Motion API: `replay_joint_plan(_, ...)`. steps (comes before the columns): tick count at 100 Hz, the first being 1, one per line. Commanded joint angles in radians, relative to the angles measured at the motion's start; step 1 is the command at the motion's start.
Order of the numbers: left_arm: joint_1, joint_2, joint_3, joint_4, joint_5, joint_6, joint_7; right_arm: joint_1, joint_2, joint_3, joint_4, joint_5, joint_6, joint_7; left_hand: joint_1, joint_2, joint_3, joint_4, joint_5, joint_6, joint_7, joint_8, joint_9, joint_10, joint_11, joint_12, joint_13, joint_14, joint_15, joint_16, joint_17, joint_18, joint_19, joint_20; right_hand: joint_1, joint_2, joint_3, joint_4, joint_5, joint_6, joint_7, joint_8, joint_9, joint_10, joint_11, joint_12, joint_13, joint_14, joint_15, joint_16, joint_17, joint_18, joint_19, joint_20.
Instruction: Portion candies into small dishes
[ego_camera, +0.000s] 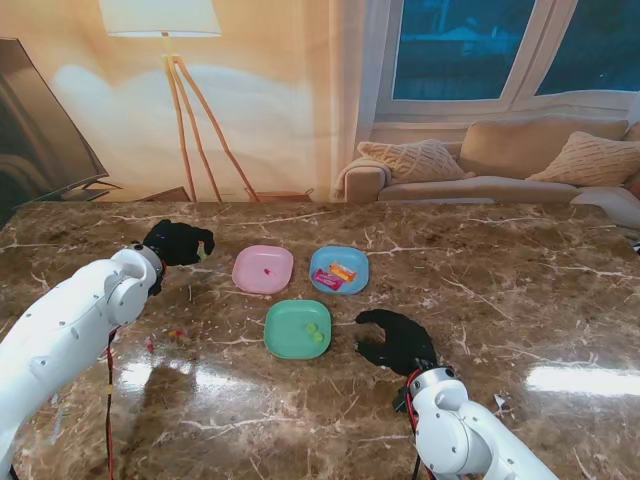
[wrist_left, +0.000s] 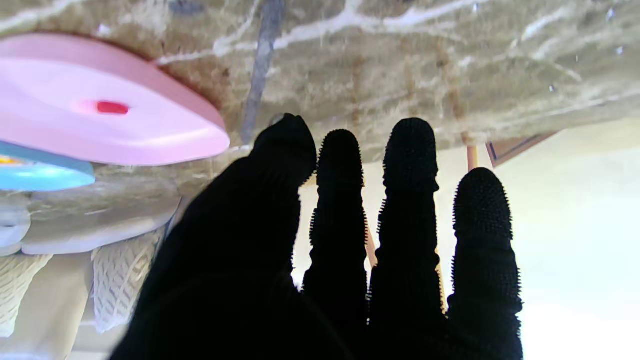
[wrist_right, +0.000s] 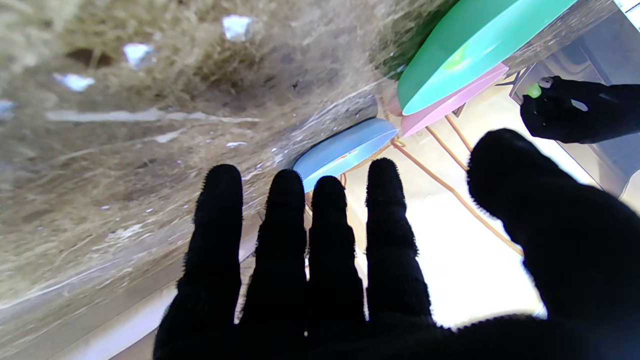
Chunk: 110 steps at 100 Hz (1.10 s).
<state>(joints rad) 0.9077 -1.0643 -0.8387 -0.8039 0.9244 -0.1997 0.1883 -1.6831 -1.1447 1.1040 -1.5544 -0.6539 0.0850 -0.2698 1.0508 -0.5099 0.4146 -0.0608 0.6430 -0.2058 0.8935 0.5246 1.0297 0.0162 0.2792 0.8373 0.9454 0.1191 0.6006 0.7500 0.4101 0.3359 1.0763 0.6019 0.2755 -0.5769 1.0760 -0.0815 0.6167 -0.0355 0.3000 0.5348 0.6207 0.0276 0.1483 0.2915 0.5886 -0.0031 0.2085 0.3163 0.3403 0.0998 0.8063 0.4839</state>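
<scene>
On the brown marble bench (ego_camera: 500, 260), the left hand (ego_camera: 178, 243) pinches a small green candy (ego_camera: 202, 254) beside the pink square dish (ego_camera: 263, 269). The right hand (ego_camera: 397, 341) rests with fingers apart, holding nothing.

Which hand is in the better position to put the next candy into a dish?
Left. The left hand already holds a green candy beside the pink dish. The right hand is open and holds nothing.
</scene>
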Motion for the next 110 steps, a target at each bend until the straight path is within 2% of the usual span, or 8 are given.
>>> replay_joint_plan(1, 0.027, 0.013, -0.016, -0.039, -0.003, 0.007, 0.004, -0.008, -0.001, 0.000, 0.004, 0.002, 0.001, 0.010, 0.051, 0.026, -0.014, 0.008, 0.045, -0.016, 0.091, 0.003, 0.030, -0.003, 0.016, 0.008, 0.018, 0.004, 0.031, -0.012, -0.007, 0.010, 0.034, -0.007, -0.005, 0.007, 0.010, 0.013, -0.011, -0.029, 0.006, -0.010, -0.026, -0.004, -0.004, -0.004, -0.006, 0.030, 0.004, 0.018, 0.003, -0.007, 0.016, 0.021)
replay_joint_plan(14, 0.131, 0.019, -0.141, -0.193, 0.055, 0.008, -0.024, -0.012, -0.003, 0.003, 0.002, -0.001, 0.000, 0.002, 0.048, 0.025, -0.019, 0.009, 0.060, -0.013, 0.084, -0.007, 0.038, 0.003, 0.014, 0.003, 0.019, 0.009, 0.031, -0.019, -0.008, 0.014, 0.038, -0.004, -0.004, 0.006, 0.010, 0.013, -0.010, -0.030, 0.007, -0.010, -0.027, -0.003, -0.004, -0.004, -0.006, 0.032, 0.004, 0.018, 0.003, -0.005, 0.016, 0.021)
replay_joint_plan(24, 0.205, 0.018, -0.203, -0.307, 0.081, 0.005, -0.041, -0.015, -0.003, 0.005, 0.000, -0.003, -0.003, -0.005, 0.047, 0.023, -0.022, 0.011, 0.074, -0.007, 0.074, -0.018, 0.047, 0.007, 0.012, 0.001, 0.023, 0.011, 0.031, -0.025, -0.006, 0.014, 0.040, -0.003, -0.004, 0.007, 0.010, 0.013, -0.010, -0.029, 0.006, -0.010, -0.027, -0.004, -0.004, -0.005, -0.006, 0.031, 0.004, 0.018, 0.003, -0.006, 0.016, 0.021)
replay_joint_plan(39, 0.293, 0.012, -0.250, -0.449, 0.093, 0.006, -0.059, -0.023, -0.003, 0.010, -0.004, -0.007, -0.008, -0.011, 0.044, 0.020, -0.024, 0.012, 0.090, -0.002, 0.063, -0.026, 0.056, 0.012, 0.008, -0.001, 0.027, 0.016, 0.028, -0.031, -0.004, 0.020, 0.041, -0.003, -0.005, 0.006, 0.010, 0.013, -0.010, -0.029, 0.006, -0.010, -0.026, -0.003, -0.004, -0.005, -0.006, 0.031, 0.004, 0.018, 0.003, -0.006, 0.016, 0.021)
replay_joint_plan(51, 0.345, 0.009, -0.256, -0.533, 0.095, -0.002, -0.073, -0.032, -0.004, 0.016, -0.010, -0.008, -0.012, -0.019, 0.039, 0.021, -0.025, 0.012, 0.095, 0.001, 0.060, -0.027, 0.059, 0.013, 0.005, 0.000, 0.025, 0.018, 0.023, -0.034, -0.008, 0.030, 0.039, -0.002, -0.006, 0.006, 0.009, 0.013, -0.009, -0.031, 0.007, -0.009, -0.027, -0.003, -0.005, -0.005, -0.006, 0.031, 0.003, 0.018, 0.003, -0.006, 0.016, 0.021)
replay_joint_plan(80, 0.440, -0.003, -0.211, -0.635, 0.076, 0.000, -0.044, -0.050, -0.006, 0.033, -0.021, -0.012, -0.026, -0.035, 0.022, 0.026, -0.034, 0.010, 0.115, 0.017, 0.026, -0.043, 0.050, 0.027, 0.016, 0.036, 0.011, 0.026, 0.021, -0.031, -0.020, 0.040, 0.041, 0.009, -0.006, 0.005, 0.008, 0.013, -0.008, -0.031, 0.007, -0.009, -0.028, -0.002, -0.006, -0.006, -0.005, 0.032, 0.003, 0.018, 0.003, -0.005, 0.016, 0.021)
replay_joint_plan(96, 0.491, -0.008, -0.184, -0.664, 0.057, 0.017, -0.030, -0.058, -0.007, 0.041, -0.026, -0.014, -0.033, -0.044, 0.020, 0.024, -0.034, 0.010, 0.129, 0.024, 0.014, -0.050, 0.049, 0.032, 0.021, 0.048, 0.008, 0.029, 0.022, -0.028, -0.023, 0.043, 0.038, 0.012, -0.005, 0.004, 0.009, 0.013, -0.008, -0.031, 0.007, -0.009, -0.028, -0.004, -0.006, -0.006, -0.006, 0.032, 0.003, 0.018, 0.003, -0.005, 0.015, 0.021)
replay_joint_plan(110, 0.517, -0.004, -0.167, -0.677, 0.066, 0.005, -0.029, -0.059, -0.007, 0.042, -0.027, -0.015, -0.039, -0.048, 0.014, 0.022, -0.034, 0.010, 0.139, 0.019, 0.005, -0.053, 0.041, 0.027, 0.026, 0.063, -0.002, 0.029, 0.019, -0.027, -0.031, 0.045, 0.033, 0.013, -0.005, 0.004, 0.008, 0.013, -0.007, -0.030, 0.007, -0.009, -0.029, -0.003, -0.006, -0.007, -0.005, 0.031, 0.003, 0.018, 0.004, -0.005, 0.015, 0.021)
